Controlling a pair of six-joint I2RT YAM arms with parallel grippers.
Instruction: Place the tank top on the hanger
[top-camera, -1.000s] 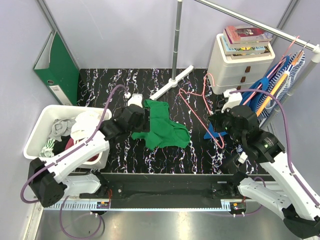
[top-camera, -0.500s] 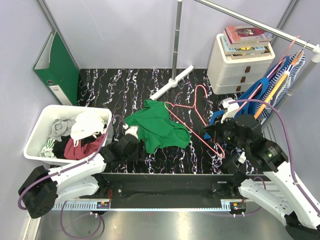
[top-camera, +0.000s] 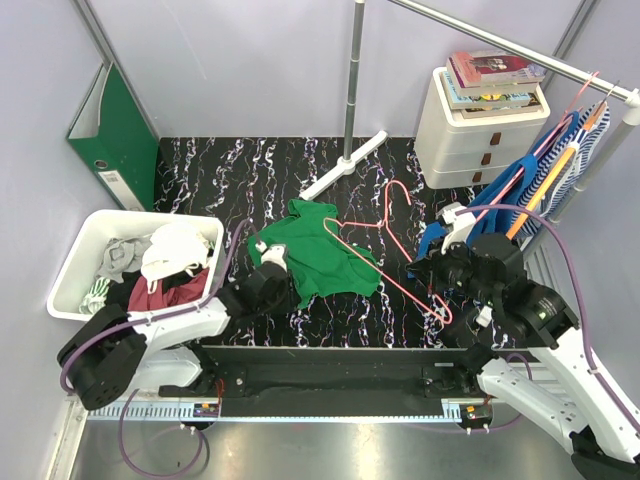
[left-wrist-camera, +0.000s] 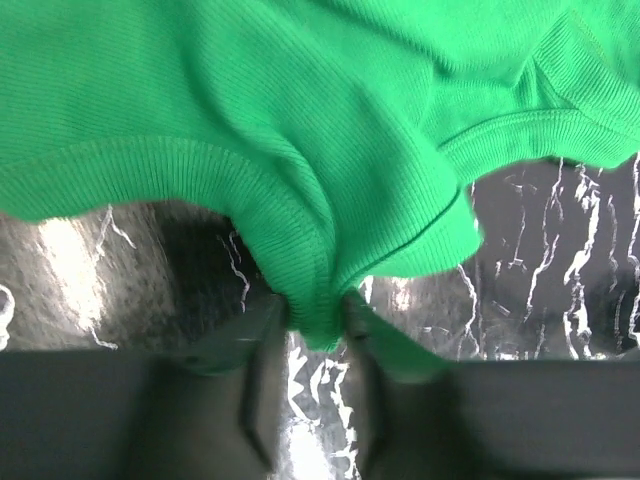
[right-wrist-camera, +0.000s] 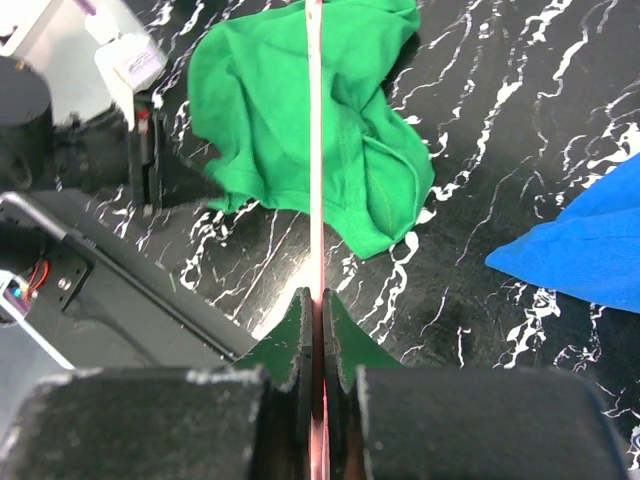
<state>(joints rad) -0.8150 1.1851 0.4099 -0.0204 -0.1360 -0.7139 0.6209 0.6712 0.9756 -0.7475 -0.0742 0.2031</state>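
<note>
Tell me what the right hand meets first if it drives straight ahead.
Likely the tank top: the right hand, shut on the pink hanger, points along that wire toward it. Depth is unclear; the marbled tabletop may come first.

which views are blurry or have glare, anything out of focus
Left wrist: the tank top ribbing is mostly sharp, the jaws at the bottom are smeared, and glare washes the table at left. Right wrist: the hanger wire and cloth are crisp, only the near jaws blur. Top external: evenly lit, sharp throughout.
</note>
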